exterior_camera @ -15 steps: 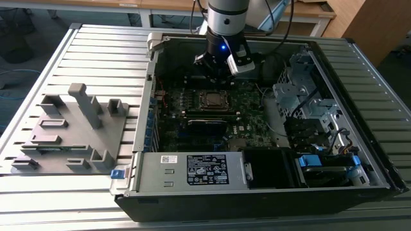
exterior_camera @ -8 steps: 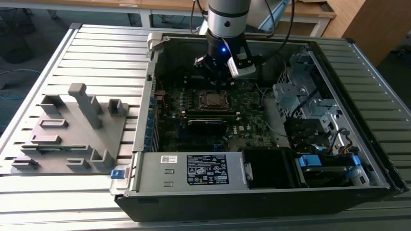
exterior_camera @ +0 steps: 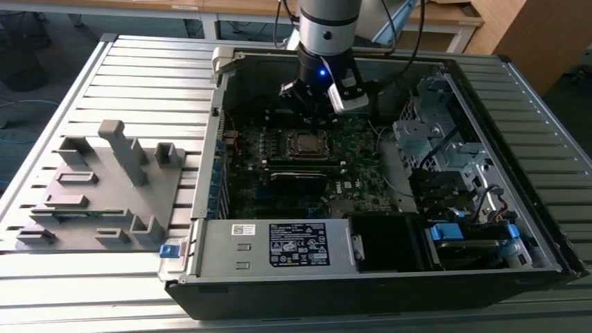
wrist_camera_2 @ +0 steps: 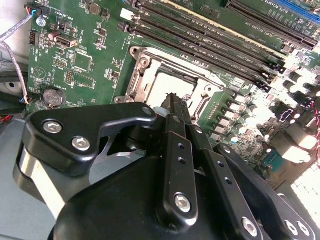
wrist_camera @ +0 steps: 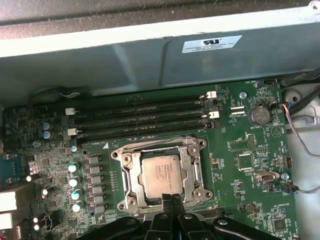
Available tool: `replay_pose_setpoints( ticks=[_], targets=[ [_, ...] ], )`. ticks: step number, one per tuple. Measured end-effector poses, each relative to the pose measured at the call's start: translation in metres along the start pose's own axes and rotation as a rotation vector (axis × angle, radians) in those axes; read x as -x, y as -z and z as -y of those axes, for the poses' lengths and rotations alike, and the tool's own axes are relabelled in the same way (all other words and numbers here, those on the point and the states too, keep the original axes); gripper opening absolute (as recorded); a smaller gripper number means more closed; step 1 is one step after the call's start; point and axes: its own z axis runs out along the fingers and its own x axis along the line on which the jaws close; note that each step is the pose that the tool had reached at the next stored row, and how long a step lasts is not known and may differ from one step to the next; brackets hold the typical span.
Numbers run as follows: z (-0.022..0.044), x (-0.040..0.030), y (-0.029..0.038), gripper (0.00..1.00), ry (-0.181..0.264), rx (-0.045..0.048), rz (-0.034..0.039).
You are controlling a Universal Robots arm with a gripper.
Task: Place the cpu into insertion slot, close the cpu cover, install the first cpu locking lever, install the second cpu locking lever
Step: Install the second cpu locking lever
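Observation:
The cpu (wrist_camera: 160, 171), a small square chip with a dull silvery-tan top, lies flat in the insertion slot (wrist_camera: 131, 202) on the green motherboard. It also shows in the second wrist view (wrist_camera_2: 172, 82). The cpu cover (wrist_camera: 129, 172), a thin silver frame, lies down around the chip. A thin wire lever (wrist_camera: 150, 142) runs along the socket's side next to the memory slots. My gripper (wrist_camera: 173, 201) hangs just above the socket's near edge, its black fingers pressed together with nothing between them. In the exterior view the gripper (exterior_camera: 315, 112) hovers over the socket (exterior_camera: 306, 142).
Long black memory slots (wrist_camera: 140, 120) run beside the socket, with a coin battery (wrist_camera: 259, 116) nearby. The case wall (wrist_camera: 150, 65) rises behind them. A power supply (exterior_camera: 277, 243) and drive cage (exterior_camera: 434, 139) crowd the case. A grey fixture (exterior_camera: 111, 187) stands at the exterior view's left.

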Motion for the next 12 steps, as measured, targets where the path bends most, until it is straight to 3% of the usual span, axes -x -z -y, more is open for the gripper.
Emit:
replay_pose_setpoints(
  ticks=[12],
  targets=[
    [0.0058, 0.0009, 0.0001, 0.1, 0.0, 0.0, 0.0]
  ],
)
